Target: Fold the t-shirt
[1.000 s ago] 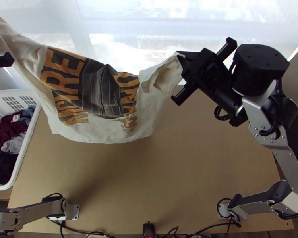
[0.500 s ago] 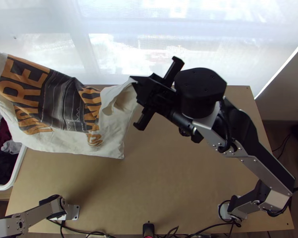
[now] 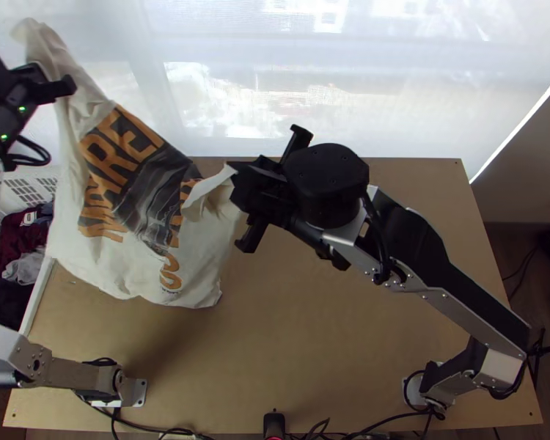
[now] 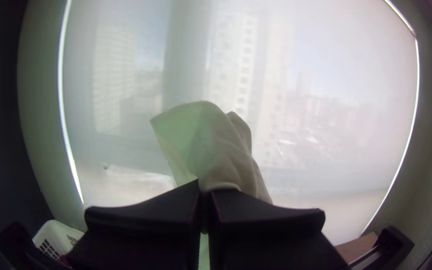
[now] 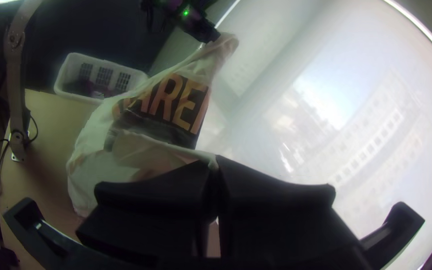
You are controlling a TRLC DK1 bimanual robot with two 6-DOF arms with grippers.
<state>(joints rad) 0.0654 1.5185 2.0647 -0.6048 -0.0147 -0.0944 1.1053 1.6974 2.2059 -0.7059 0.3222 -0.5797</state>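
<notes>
Right gripper shifted toward tabletop's left edge. Left gripper back at top view's upper left. T-shirt stretched less wide between them.

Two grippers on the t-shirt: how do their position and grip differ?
Position: in the top view the left gripper is at the left edge, the right gripper near the middle.
Grip: a flap of the t-shirt sticks out past the left gripper's fingertips; the right gripper pinches cloth at its tips.
Shared: both shut on the t-shirt, hanging between them.
</notes>
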